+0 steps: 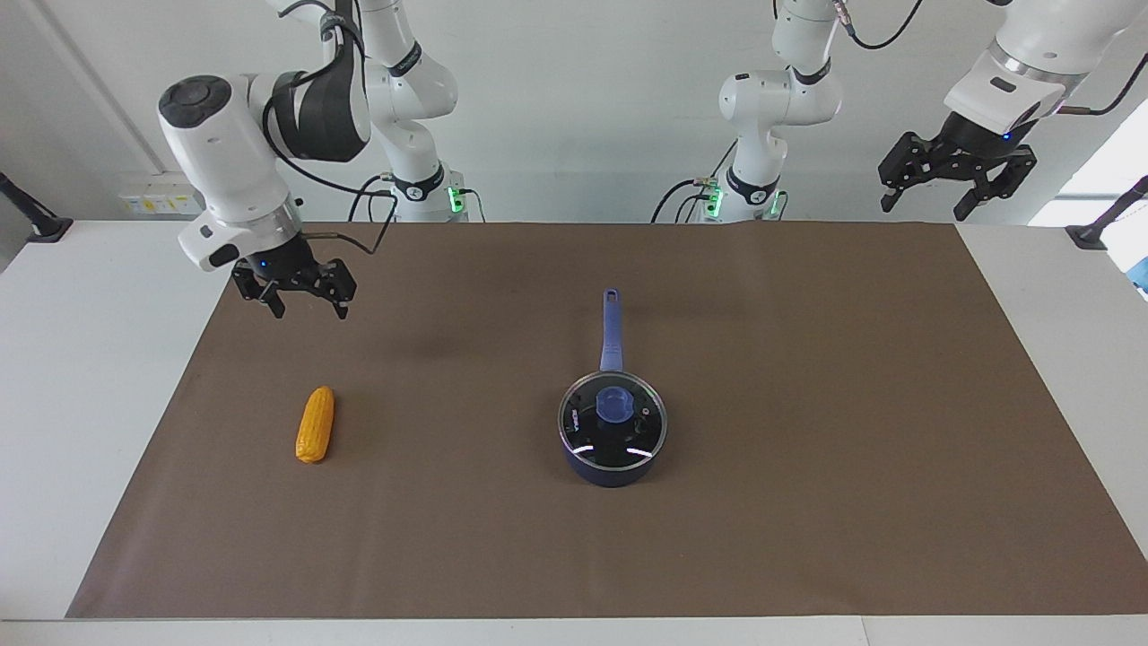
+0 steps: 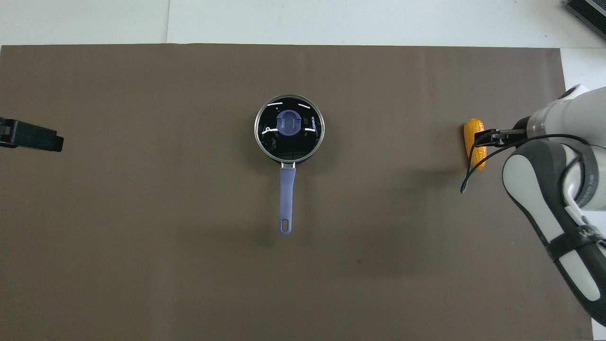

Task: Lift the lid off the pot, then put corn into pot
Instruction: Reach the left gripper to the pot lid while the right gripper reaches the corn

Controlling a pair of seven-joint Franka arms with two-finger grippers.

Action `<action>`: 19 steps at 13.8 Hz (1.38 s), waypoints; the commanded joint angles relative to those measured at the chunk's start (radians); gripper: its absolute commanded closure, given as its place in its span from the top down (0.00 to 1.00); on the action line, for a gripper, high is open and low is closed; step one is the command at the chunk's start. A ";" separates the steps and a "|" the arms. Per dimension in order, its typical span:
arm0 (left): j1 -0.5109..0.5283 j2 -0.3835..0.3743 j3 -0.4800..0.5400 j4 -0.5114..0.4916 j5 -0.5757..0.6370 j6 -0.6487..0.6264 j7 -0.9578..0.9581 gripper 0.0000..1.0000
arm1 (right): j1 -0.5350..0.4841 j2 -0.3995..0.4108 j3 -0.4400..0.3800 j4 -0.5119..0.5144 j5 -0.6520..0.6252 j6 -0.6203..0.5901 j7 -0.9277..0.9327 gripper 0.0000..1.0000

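On the brown mat near its middle, I see the pot [image 1: 613, 453] with the lid [image 1: 613, 422] seated on its rim, the blue knob centred and the long handle pointing toward the robots. So, as I judge it, nothing of the task is done yet: the lid has to come off first, and only then can the corn [image 1: 315, 424] go in. The corn lies flat on the mat toward the right arm's end of the surface, well apart from the pot.

My right gripper [image 1: 302, 303] hangs low over the mat, close to the corn but clear of it, fingers spread and holding nothing. My left gripper [image 1: 956, 194] is raised high over the left arm's end of the surface, fingers also apart and empty; that arm is moving. Neither is near the lid, so I reckon the lid lift is the first move owed, and neither arm looks set for it yet.

The surface [image 1: 81, 359] is white, with the brown mat [image 1: 807, 493] covering most of it, smooth and flat. The wall by the robots is plain white, with a socket strip [image 1: 160, 197] low on it and green lights at both arm bases.
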 commanded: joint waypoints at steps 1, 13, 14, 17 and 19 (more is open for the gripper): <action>-0.087 0.020 0.008 -0.024 0.004 0.087 -0.086 1.00 | -0.030 0.073 0.006 0.008 0.005 0.099 -0.005 1.00; -0.438 0.344 0.011 0.016 0.115 0.360 -0.448 1.00 | -0.043 0.227 0.007 0.014 0.014 0.268 -0.012 0.46; -0.450 0.373 0.011 0.031 0.115 0.377 -0.506 1.00 | -0.042 0.229 0.007 0.019 0.008 0.268 -0.088 0.00; -0.487 0.483 0.011 0.115 0.116 0.412 -0.614 1.00 | -0.045 0.232 0.007 0.045 0.003 0.262 -0.150 0.00; -0.490 0.527 0.005 0.165 0.115 0.420 -0.639 1.00 | -0.047 0.233 0.007 0.065 0.003 0.259 -0.156 0.00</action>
